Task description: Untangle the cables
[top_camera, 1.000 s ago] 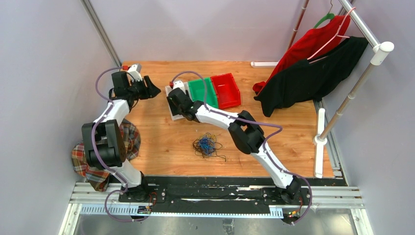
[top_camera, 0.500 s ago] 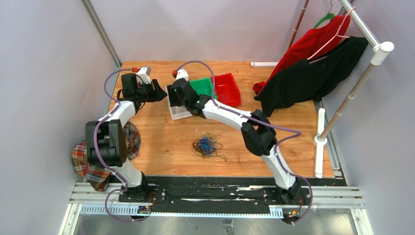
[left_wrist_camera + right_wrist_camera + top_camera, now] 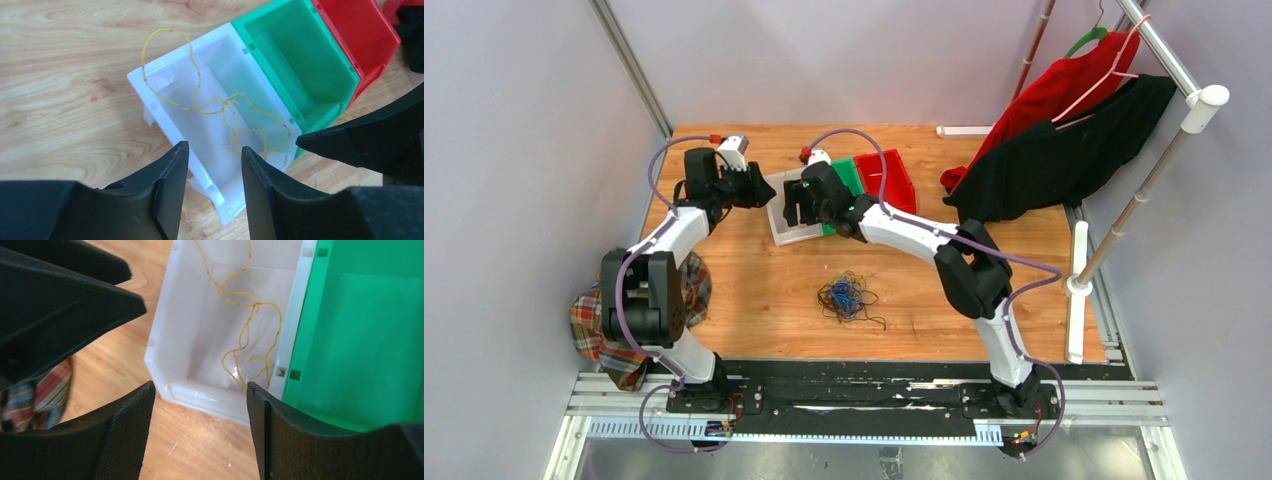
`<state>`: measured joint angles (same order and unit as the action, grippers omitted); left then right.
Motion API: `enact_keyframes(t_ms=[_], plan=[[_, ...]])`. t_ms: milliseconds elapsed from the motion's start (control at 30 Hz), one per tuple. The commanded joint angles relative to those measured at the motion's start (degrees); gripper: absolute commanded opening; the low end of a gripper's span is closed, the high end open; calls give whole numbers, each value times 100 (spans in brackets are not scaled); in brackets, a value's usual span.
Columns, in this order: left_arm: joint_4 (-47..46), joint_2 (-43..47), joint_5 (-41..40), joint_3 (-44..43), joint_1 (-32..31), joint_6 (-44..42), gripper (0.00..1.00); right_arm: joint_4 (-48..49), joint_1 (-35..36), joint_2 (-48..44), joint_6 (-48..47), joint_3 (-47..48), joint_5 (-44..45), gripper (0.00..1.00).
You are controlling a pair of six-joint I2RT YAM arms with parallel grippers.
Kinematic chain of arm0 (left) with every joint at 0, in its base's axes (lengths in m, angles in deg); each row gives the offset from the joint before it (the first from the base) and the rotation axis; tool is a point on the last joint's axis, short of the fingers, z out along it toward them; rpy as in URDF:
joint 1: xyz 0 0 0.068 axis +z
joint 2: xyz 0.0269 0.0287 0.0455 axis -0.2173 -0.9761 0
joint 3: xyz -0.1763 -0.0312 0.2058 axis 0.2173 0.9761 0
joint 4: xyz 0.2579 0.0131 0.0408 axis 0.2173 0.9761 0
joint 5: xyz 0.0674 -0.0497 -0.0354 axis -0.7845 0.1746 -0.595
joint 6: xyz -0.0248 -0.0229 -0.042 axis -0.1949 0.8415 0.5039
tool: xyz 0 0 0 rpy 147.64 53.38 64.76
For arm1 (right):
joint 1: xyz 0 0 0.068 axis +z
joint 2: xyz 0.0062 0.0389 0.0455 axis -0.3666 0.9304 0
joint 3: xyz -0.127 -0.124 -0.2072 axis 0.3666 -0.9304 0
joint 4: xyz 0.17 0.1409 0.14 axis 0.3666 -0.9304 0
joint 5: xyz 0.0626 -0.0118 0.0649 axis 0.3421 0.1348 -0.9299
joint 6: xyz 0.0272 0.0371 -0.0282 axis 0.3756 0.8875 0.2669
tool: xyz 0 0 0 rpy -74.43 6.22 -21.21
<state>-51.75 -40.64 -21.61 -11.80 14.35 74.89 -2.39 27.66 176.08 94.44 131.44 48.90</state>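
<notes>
The cables [image 3: 849, 297] lie as a small blue, black and yellow tangle on the wooden table near the front, away from both grippers. A single yellow cable [image 3: 220, 107] lies looped inside the white bin [image 3: 200, 44], one loop draped over its far rim. My left gripper [image 3: 214, 147] is open and empty, hovering at the bin's left far corner. My right gripper [image 3: 200, 385] is open wide and empty above the bin's near wall [image 3: 210, 397], with the yellow cable [image 3: 245, 330] just beyond its fingertips. In the top view both grippers, left [image 3: 764, 190] and right [image 3: 796, 205], meet over the white bin [image 3: 782, 232].
A green bin [image 3: 849, 175] sits against the white bin's right side and a red bin [image 3: 889, 180] beside that. Red and black garments [image 3: 1054, 140] hang on a rack at the right. A plaid cloth [image 3: 599, 320] hangs off the table's left edge.
The left gripper has moved a little rightward and the right gripper has risen over the white bin. The right gripper's jaws have opened wider. The left gripper's jaws have narrowed a little. The tangle has not moved.
</notes>
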Motion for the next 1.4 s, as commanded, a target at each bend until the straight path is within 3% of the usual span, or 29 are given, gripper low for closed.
enact_keyframes(t_ms=[0,200,500,700,833,1033,1367], plan=[[107,224,-152,-118,-92,-278,46,401,-267,-686,318,-267,-643,68],[540,615,-509,-337,-54,-766,43,553,-611,-1427,333,-804,-907,70],[234,257,-1239,-504,-10,-364,48,66,-893,-2344,-394,-1835,543,64],[270,-780,-47,-1467,-26,-417,60,107,-897,-2859,-739,-2977,993,63],[520,-1308,79,-2182,-99,-704,66,162,-922,-3194,-854,-3605,1182,63],[968,-1992,44,-2986,-174,-952,63,266,-1106,-3683,-663,-4243,1188,65],[1258,-2341,154,-3031,-234,-1267,54,308,-1234,-4112,-640,-4504,1149,63]])
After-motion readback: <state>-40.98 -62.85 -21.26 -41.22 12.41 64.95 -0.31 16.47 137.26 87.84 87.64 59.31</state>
